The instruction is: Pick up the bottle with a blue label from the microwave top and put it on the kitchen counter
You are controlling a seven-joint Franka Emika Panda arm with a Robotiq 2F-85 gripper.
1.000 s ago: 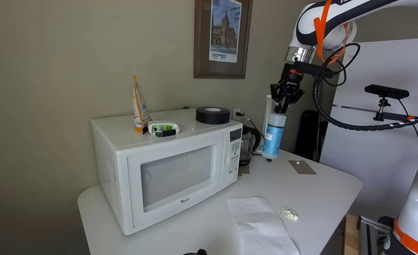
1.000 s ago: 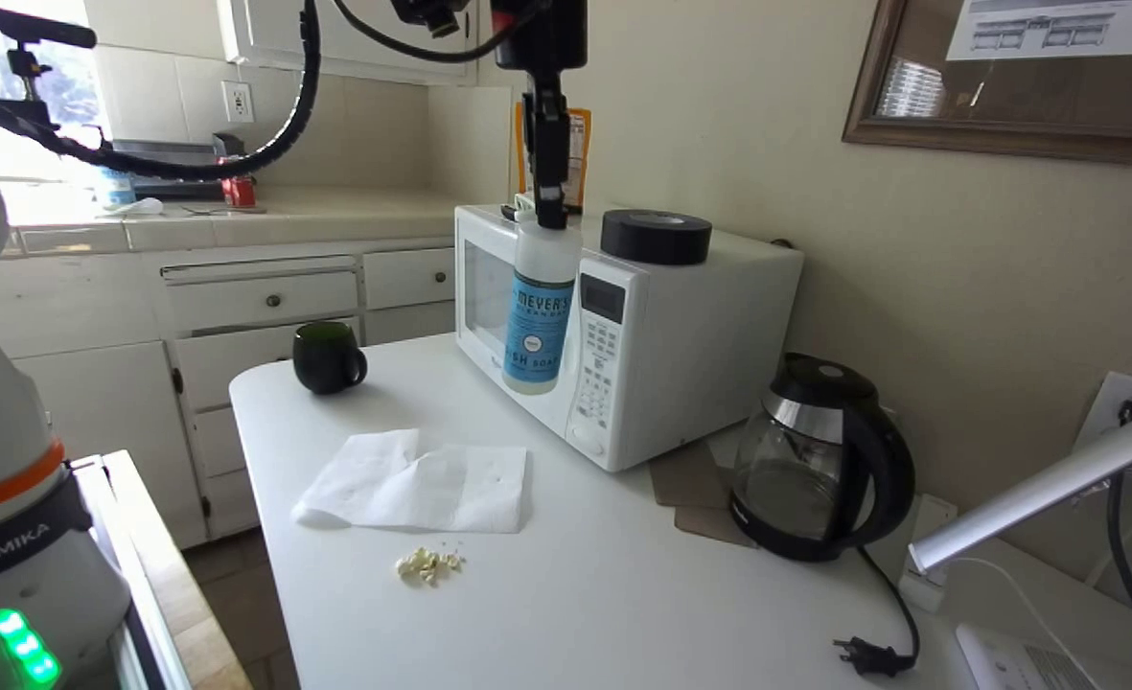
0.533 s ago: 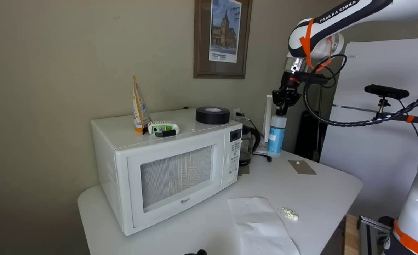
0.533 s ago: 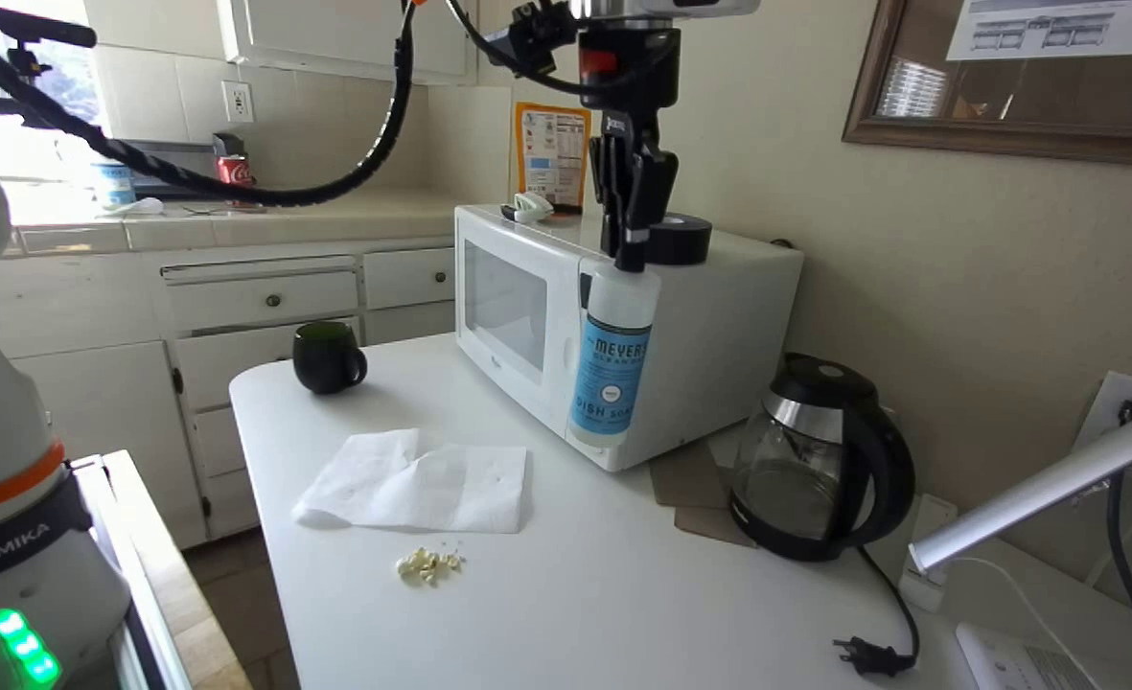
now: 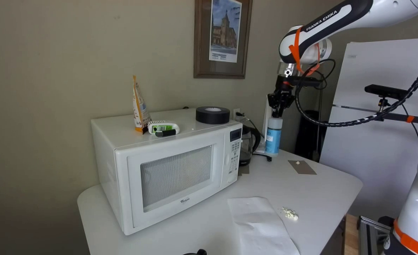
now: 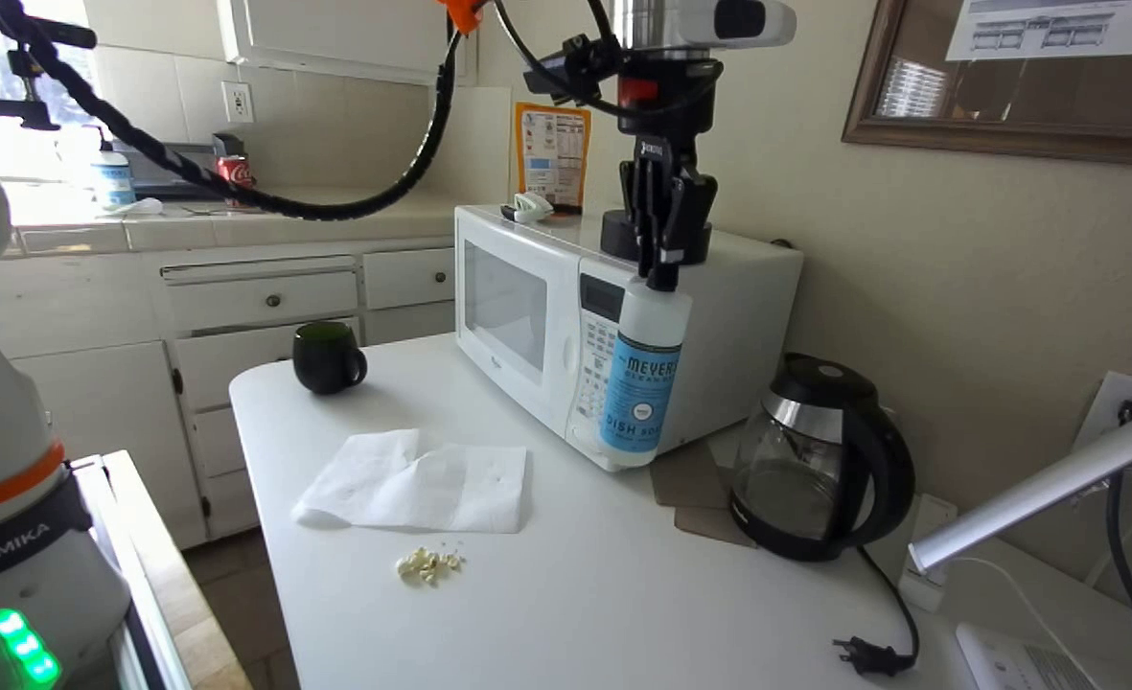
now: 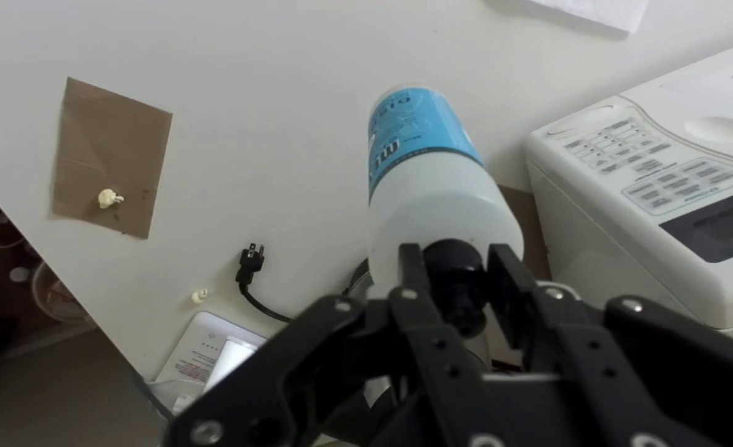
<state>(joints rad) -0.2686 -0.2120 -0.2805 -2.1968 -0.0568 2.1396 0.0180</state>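
Observation:
The bottle, clear with a blue label and dark cap, shows in both exterior views (image 5: pixel 273 138) (image 6: pixel 640 395) and in the wrist view (image 7: pixel 421 127). My gripper (image 5: pixel 277 114) (image 6: pixel 663 273) (image 7: pixel 456 253) is shut on its dark cap, with one finger on each side. The bottle hangs slightly tilted and appears to be above the kitchen counter (image 5: pixel 265 189) (image 6: pixel 604 604) (image 7: pixel 248 93). In an exterior view it overlaps the front corner of the white microwave (image 6: pixel 733 331), which also shows at left in an exterior view (image 5: pixel 177 184) and at right in the wrist view (image 7: pixel 608 248).
A glass kettle (image 6: pixel 805 470) stands beside the microwave, with its plug (image 6: pixel 872 656) on the counter. A paper towel (image 6: pixel 431 484), pale crumbs (image 6: pixel 427 565) and a dark mug (image 6: pixel 326 357) are on the counter. A black tape roll (image 5: pixel 212 116), brush (image 5: pixel 163 128) and bag (image 5: pixel 140 108) are on the microwave.
My gripper has carried the bottle downward. In an exterior view it has moved right across the microwave front toward the kettle. The bottle is more upright. Nothing else has moved.

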